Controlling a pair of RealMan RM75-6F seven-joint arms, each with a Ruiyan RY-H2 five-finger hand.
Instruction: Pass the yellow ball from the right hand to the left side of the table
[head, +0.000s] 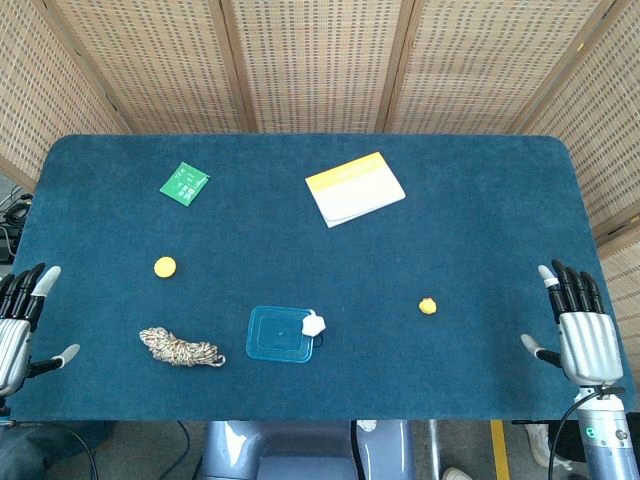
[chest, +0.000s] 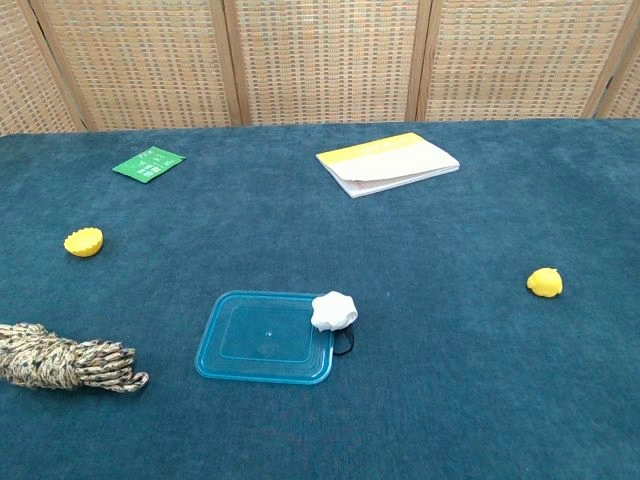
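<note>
A small yellow ball (head: 427, 306) (chest: 544, 283) lies on the blue table cloth (head: 460, 240), right of centre. My right hand (head: 579, 328) hovers above the table's right front edge, fingers spread and holding nothing, well to the right of the ball. At the left front edge my left hand (head: 19, 326) hovers the same way, fingers apart and empty. The chest view shows neither hand.
A yellow ridged disc (head: 165, 267) (chest: 84, 242) and a coiled rope (head: 179, 348) (chest: 60, 361) lie on the left side. A blue plastic lid (head: 280, 334) with a white knob (head: 314, 323) sits front centre. A green card (head: 184, 184) and a yellow-white booklet (head: 354, 188) lie further back.
</note>
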